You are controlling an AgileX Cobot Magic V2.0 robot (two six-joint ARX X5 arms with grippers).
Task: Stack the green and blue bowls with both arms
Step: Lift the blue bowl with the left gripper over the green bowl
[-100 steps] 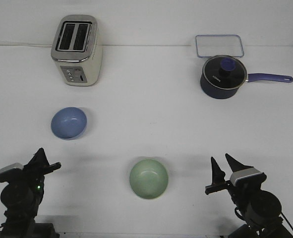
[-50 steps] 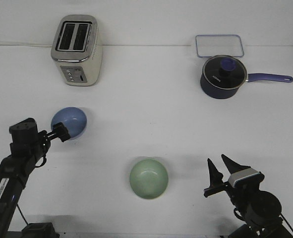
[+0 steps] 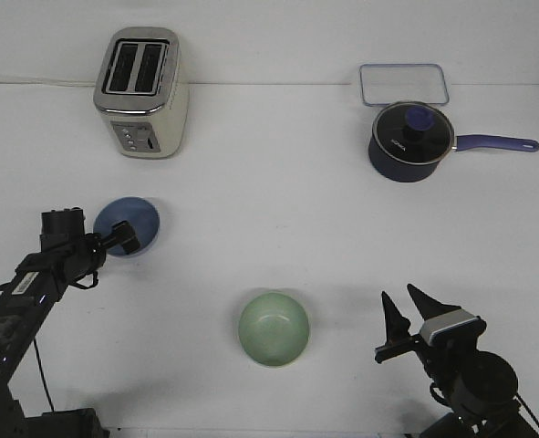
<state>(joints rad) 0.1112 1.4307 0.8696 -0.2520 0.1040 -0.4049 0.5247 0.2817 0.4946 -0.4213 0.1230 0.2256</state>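
Observation:
The light blue bowl (image 3: 139, 219) sits on the white table at the left, in front of the toaster. My left gripper (image 3: 124, 239) reaches over the bowl's near-left rim; I cannot tell whether its fingers are open or closed on the rim. The pale green bowl (image 3: 274, 328) sits open side up near the front middle of the table. My right gripper (image 3: 404, 310) is open and empty, low at the front right, well to the right of the green bowl.
A cream toaster (image 3: 141, 91) stands at the back left. A dark blue lidded saucepan (image 3: 410, 139) with a long handle pointing right stands at the back right, with a clear lidded container (image 3: 403, 84) behind it.
My left arm came down from the front left corner and reached forward to the blue bowl; its gripper now lies over the bowl's rim. The right gripper barely shifted. Neither bowl moved.

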